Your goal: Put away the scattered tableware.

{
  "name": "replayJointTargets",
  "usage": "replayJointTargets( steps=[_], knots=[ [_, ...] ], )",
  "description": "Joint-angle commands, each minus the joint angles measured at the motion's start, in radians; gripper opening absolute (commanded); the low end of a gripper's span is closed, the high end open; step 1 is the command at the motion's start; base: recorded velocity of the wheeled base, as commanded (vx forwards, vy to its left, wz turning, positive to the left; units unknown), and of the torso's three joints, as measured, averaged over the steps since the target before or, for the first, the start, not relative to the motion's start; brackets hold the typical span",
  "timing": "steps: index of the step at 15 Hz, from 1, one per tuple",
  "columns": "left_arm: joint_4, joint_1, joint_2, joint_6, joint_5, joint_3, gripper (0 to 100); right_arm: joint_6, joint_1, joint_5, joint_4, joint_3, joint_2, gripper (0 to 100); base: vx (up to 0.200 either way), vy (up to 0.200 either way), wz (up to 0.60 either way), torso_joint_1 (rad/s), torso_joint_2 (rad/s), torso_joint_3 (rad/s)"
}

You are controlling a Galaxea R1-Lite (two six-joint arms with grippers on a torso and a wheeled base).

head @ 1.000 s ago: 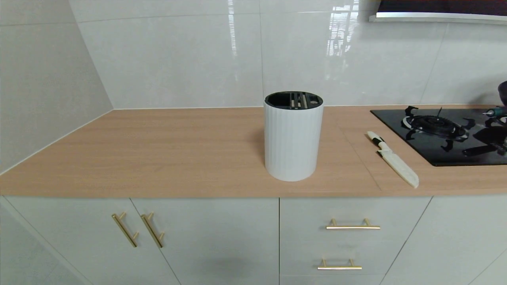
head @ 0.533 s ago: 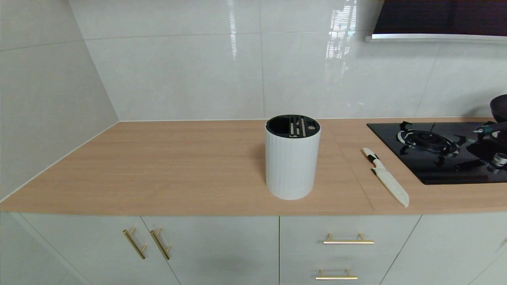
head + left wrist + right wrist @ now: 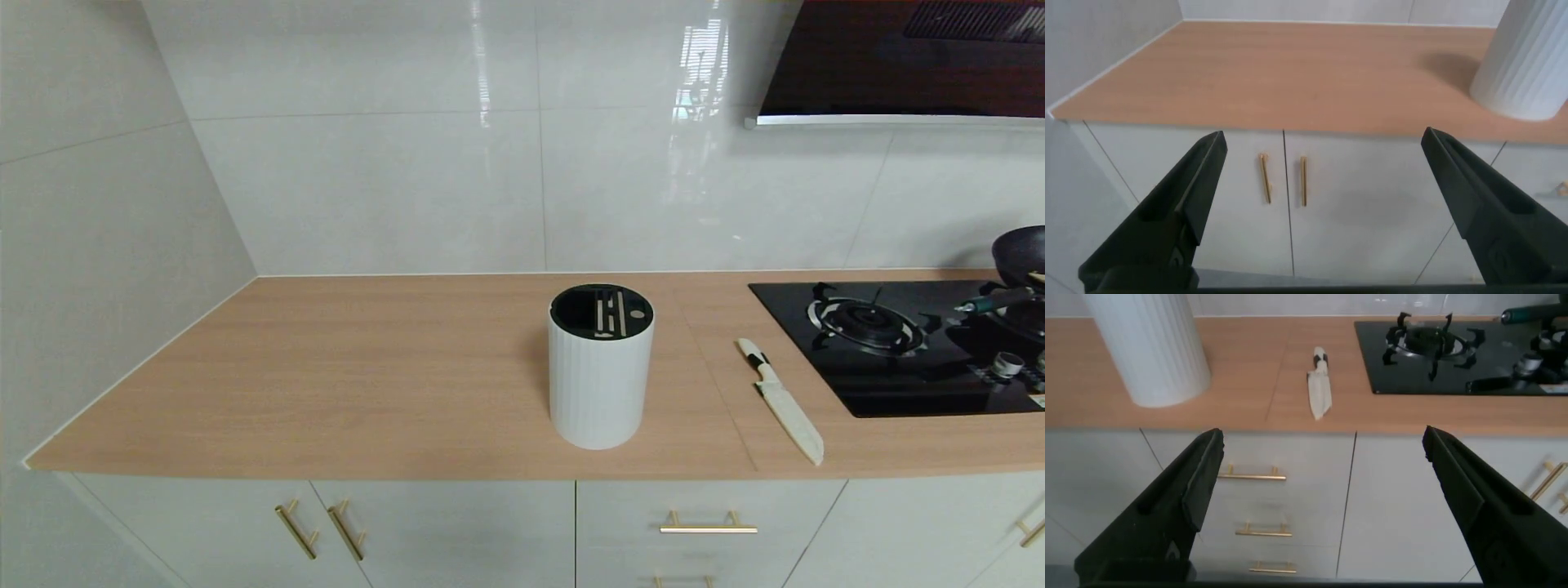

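Wood surface: white holder upright; knife flat, apart on its right, beside hob. Left claw and right claw gape, empty.

In a kitchen corner, walled in glossy white tiles at the back and on the left. Marked by a bright barred reflection high on the back wall, just beside a dark range hood. Topped in pale wood grain along the worktop, with a black gas hob set in at the right. Fronted below by white cabinet doors and drawers with brass bar handles.
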Motion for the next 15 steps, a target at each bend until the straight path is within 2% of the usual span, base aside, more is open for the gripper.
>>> replayJointTargets(
  steps=[1,5,12,15],
  knots=[
    [0.0,0.0,0.0,-0.002,0.0,0.0,100,0.0,0.001,0.0,0.0,0.0,0.001,100,0.0,0.0,0.0,0.207,-0.46,-0.251],
    [0.0,0.0,0.0,-0.001,0.0,0.0,100,0.0,0.001,0.0,0.0,0.0,0.001,100,0.0,0.0,0.0,0.166,-0.36,-0.187],
    [0.0,0.0,0.0,-0.002,0.0,0.0,100,-0.011,-0.001,0.002,-0.001,0.0,0.001,100,0.0,0.0,0.0,0.005,-0.01,-0.002],
    [0.0,0.0,0.0,-0.002,0.0,0.0,100,-0.04,0.001,-0.05,-0.009,0.0,0.001,100,0.0,0.0,0.0,0.0,0.0,0.0]
  ],
)
